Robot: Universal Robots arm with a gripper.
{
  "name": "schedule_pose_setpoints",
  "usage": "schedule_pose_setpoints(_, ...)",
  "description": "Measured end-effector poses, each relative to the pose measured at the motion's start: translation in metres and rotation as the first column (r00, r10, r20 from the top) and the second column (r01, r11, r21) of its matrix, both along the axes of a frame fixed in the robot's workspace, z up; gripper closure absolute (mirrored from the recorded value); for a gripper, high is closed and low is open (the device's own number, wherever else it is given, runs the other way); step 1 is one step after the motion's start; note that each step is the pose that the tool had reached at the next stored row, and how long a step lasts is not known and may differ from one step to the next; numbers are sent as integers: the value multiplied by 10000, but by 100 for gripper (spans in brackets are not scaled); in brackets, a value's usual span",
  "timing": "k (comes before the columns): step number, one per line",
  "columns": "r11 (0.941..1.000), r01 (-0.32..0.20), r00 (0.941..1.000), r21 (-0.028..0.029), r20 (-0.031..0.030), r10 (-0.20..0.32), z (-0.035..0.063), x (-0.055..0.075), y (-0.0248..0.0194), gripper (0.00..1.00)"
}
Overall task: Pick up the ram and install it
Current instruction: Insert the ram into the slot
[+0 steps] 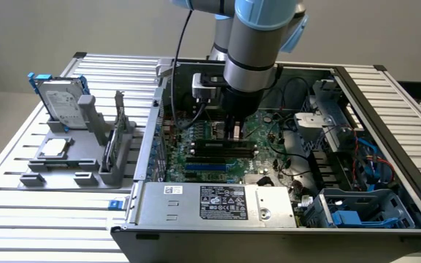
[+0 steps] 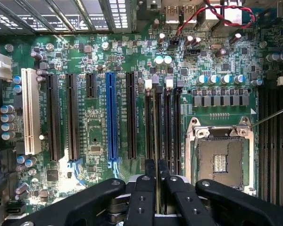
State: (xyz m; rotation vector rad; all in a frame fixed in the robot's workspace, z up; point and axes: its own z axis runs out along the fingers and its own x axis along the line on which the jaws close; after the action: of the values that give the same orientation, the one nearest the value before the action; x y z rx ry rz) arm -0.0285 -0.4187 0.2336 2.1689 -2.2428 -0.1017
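The gripper [image 1: 231, 133] hung low inside the open computer case [image 1: 386, 109], right over the motherboard [image 2: 94, 117]. Its two black fingers [image 2: 144, 197] stood almost together, pinching the ram [image 2: 157, 150], which appeared edge-on as a thin strip running out from between the fingertips. The ram lay in line with one of the black memory slots [image 2: 177, 132] directly beneath the hand; whether it was fully seated could not be told. Just beside the hand on one side sat the empty processor socket [image 2: 220, 160]; on the other side, a little farther off, ran a blue expansion slot [image 2: 111, 117]. Well away from the hand, outside the case, a hard drive [image 1: 58, 101] stood upright in a grey rack [image 1: 79, 178].
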Motion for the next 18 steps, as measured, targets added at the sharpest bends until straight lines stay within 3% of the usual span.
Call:
schedule_pose_setpoints(5, 10000, 1, 10000, 2, 1, -1, -12, 0, -22, 85)
schedule_pose_setpoints(18, 10000, 0, 10000, -1, 0, 0, -86, 0, -27, 85)
